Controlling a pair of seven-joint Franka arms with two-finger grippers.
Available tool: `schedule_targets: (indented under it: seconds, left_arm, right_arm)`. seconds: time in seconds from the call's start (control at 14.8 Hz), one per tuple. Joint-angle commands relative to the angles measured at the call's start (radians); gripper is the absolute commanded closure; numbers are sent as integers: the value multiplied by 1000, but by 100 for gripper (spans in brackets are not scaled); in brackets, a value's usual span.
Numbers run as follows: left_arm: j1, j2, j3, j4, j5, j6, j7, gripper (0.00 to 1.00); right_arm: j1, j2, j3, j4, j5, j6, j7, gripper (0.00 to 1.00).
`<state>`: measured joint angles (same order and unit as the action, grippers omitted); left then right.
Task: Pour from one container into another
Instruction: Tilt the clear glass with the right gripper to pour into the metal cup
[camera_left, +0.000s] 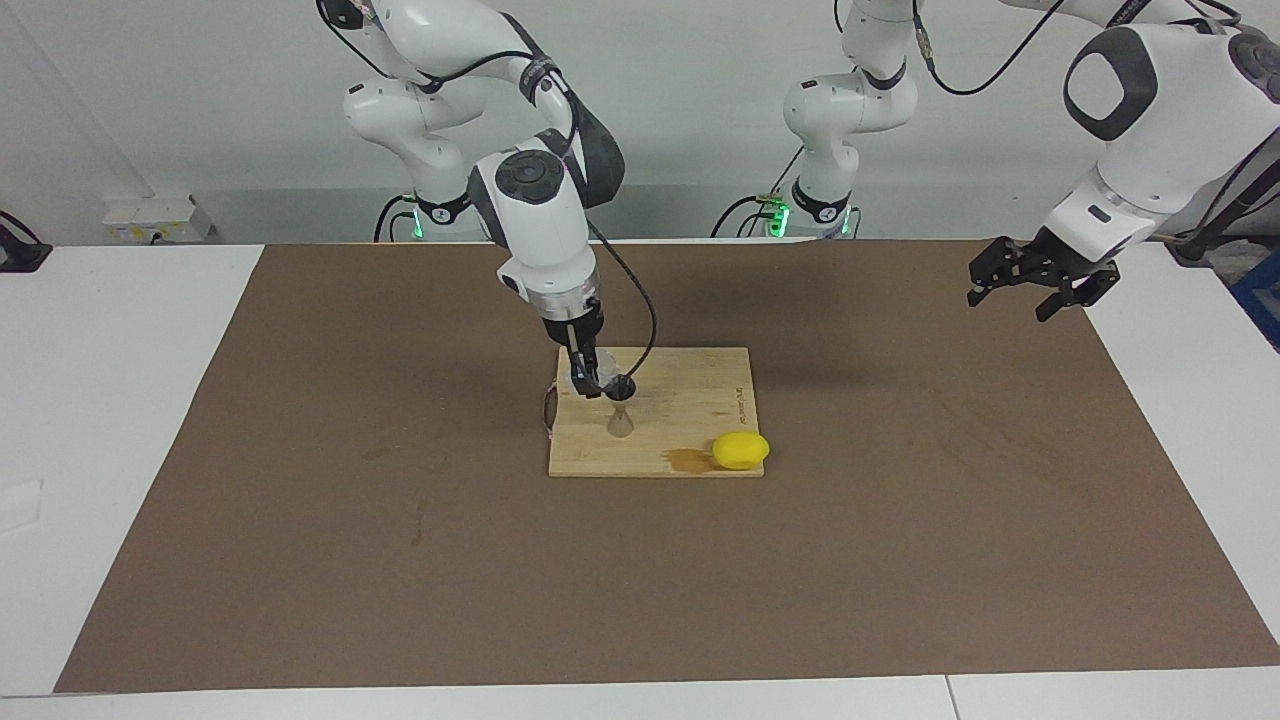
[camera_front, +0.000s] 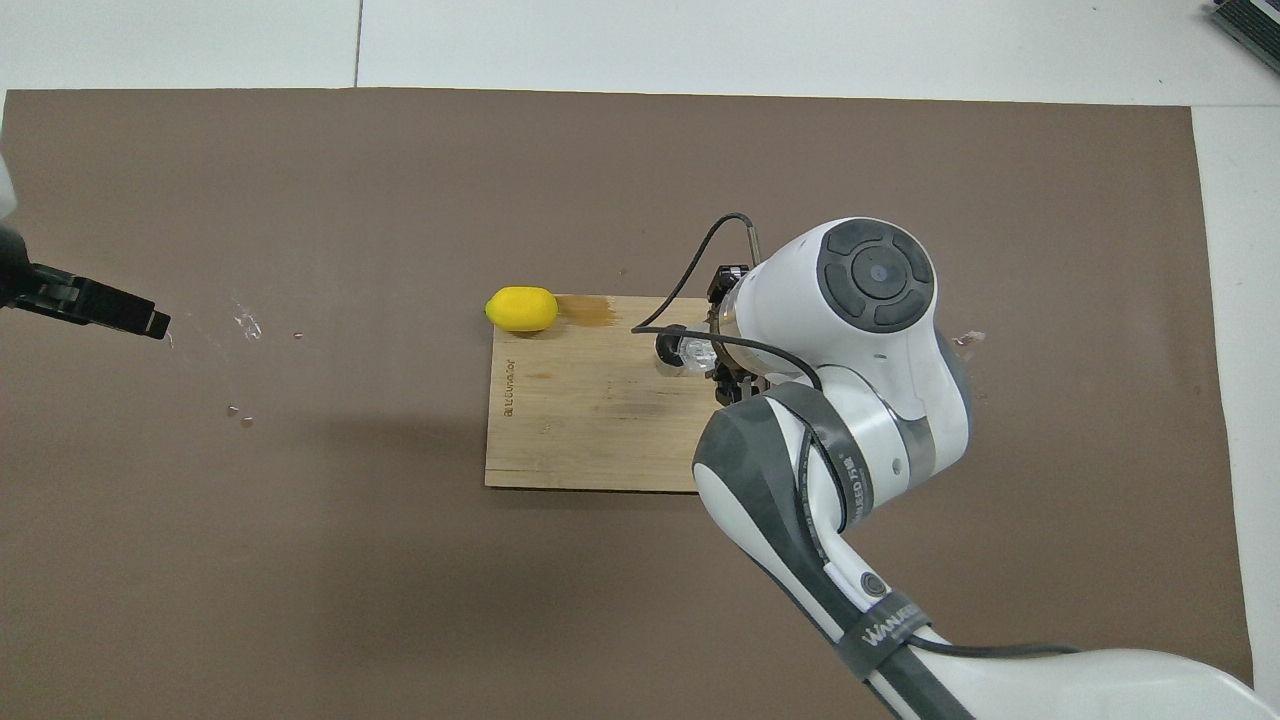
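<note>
The clear glass tumbler (camera_left: 597, 379) is tilted in my right gripper (camera_left: 590, 375), which is shut on it, with its mouth at the top of the steel jigger (camera_left: 621, 424). The jigger stands upright on the wooden board (camera_left: 690, 400). In the overhead view the right arm hides most of this; only part of the tumbler (camera_front: 692, 352) and the jigger's dark rim (camera_front: 667, 347) show beside my right gripper (camera_front: 725, 350). My left gripper (camera_left: 1040, 290) waits open and empty in the air over the mat's edge at the left arm's end; it also shows in the overhead view (camera_front: 140, 320).
A yellow lemon (camera_left: 741, 450) (camera_front: 521, 308) lies at the board's corner farther from the robots, next to a wet stain (camera_left: 688, 459) on the wood. A brown mat (camera_left: 400, 560) covers the table. Small droplets (camera_front: 246, 325) lie on the mat toward the left arm's end.
</note>
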<state>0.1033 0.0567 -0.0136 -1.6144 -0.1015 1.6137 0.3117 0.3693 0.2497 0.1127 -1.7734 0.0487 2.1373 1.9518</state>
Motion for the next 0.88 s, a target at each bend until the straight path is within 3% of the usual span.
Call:
schedule_targets:
  seconds: [0.0, 0.2, 0.41, 0.61, 0.81]
  left_arm:
    - [50, -49, -5, -16, 16, -18, -22, 0]
    - [-9, -35, -13, 45, 113, -44, -80, 0]
    - [-31, -21, 0, 79, 77, -106, -82, 0]
    - [-78, 31, 52, 177, 75, -182, -82, 0]
    - [-123, 40, 113, 199, 80, -180, -117, 0]
  right_arm:
    - [11, 20, -1, 35, -73, -26, 35, 100]
    - [13, 40, 1, 98, -104, -77, 44, 100]
    - [36, 45, -1, 123, -154, -102, 52, 100]
    - [40, 45, -1, 123, -182, -102, 52, 100]
    - [62, 45, 1, 123, -239, -106, 52, 100]
